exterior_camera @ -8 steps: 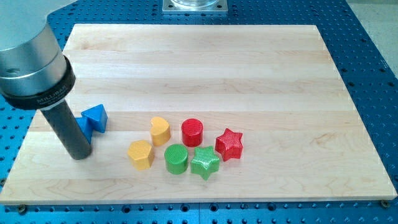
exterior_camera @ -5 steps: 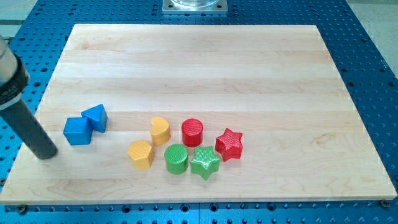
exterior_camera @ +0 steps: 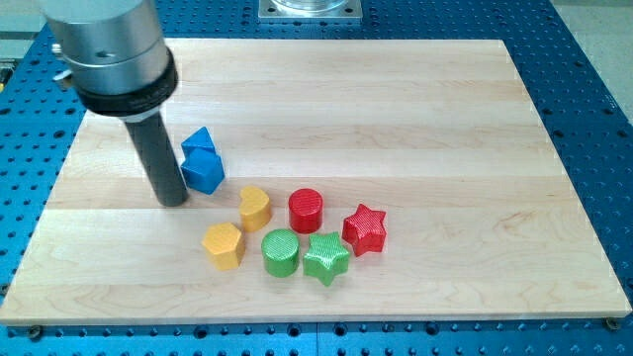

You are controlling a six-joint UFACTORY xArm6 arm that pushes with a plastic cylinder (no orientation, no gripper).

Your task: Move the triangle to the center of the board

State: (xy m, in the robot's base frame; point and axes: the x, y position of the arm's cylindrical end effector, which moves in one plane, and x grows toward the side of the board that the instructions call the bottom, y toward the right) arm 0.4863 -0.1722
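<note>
The blue triangle (exterior_camera: 197,141) lies on the wooden board (exterior_camera: 396,109), left of the middle. It touches a blue cube (exterior_camera: 204,172) just below it. My tip (exterior_camera: 174,201) rests on the board just left of and slightly below the blue cube, close to it. The rod rises from the tip towards the view's top left into the grey arm body (exterior_camera: 111,44).
A cluster sits below the board's middle: a yellow heart (exterior_camera: 255,208), a yellow hexagon-like block (exterior_camera: 224,244), a red cylinder (exterior_camera: 307,210), a red star (exterior_camera: 364,228), a green cylinder (exterior_camera: 281,252) and a green star (exterior_camera: 326,258).
My tip swung out to the board's left edge, then came back right. The two blue blocks have shifted up and to the right, and the triangle now sits above the cube.
</note>
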